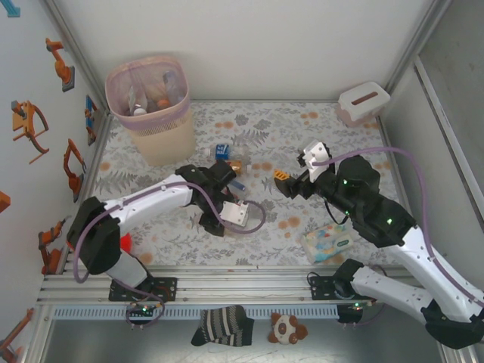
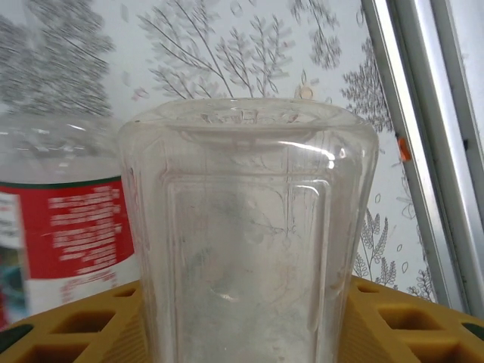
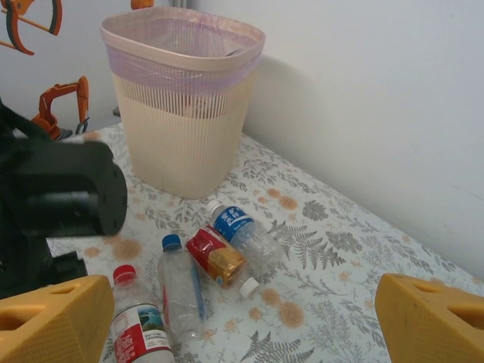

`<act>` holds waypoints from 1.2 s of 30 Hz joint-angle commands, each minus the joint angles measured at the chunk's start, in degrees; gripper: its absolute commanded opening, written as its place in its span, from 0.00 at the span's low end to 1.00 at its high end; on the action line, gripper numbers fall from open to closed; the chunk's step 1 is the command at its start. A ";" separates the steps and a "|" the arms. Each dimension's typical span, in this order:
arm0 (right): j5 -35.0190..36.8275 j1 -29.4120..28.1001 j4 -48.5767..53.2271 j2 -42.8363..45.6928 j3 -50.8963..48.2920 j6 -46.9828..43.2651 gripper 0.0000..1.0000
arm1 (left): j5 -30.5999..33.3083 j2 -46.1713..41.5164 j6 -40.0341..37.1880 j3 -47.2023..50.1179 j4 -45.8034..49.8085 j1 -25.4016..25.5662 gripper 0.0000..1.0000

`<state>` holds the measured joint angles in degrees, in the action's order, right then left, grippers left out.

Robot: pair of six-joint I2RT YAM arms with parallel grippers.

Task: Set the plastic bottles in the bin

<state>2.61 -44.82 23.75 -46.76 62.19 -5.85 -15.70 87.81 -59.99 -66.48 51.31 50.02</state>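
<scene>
Table (image 1: pixel 302 128): we are seeing a leaf print on it, white walls (image 1: pixel 265 45) around.
Bin (image 1: pixel 155 136): it is standing in the far left corner.
Left jaws: they are closing on a clear bottle (image 2: pixel 249 227) beside a red-label bottle (image 2: pixel 68 234).
Right jaws: they are standing wide apart, facing loose bottles (image 3: pixel 238 227) near the bin.

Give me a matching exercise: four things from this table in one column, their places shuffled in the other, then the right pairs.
Things:
1. bin
2. tissue box
3. wipes pack
4. clear bottle

Places:
A. far right corner
B. between the left jaws
C. far left corner
D. near edge, right side

Pairs: 1-C, 2-A, 3-D, 4-B
</scene>
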 commanded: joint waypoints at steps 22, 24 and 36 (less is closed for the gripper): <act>-2.16 -0.18 -2.39 -5.00 3.71 0.92 0.88 | -15.29 -18.78 39.39 -7.61 -22.13 -18.45 0.49; -2.21 -0.18 -2.39 -4.96 3.79 0.92 0.88 | -13.06 -19.03 39.27 -8.71 -22.24 -19.47 0.48; -2.70 -0.15 -2.66 -5.67 4.23 1.08 0.88 | -3.63 -12.91 45.35 -23.35 -21.18 -28.39 0.51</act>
<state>0.60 -44.82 22.52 -52.40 64.36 -5.82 -22.52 73.19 -18.63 -86.48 31.09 23.03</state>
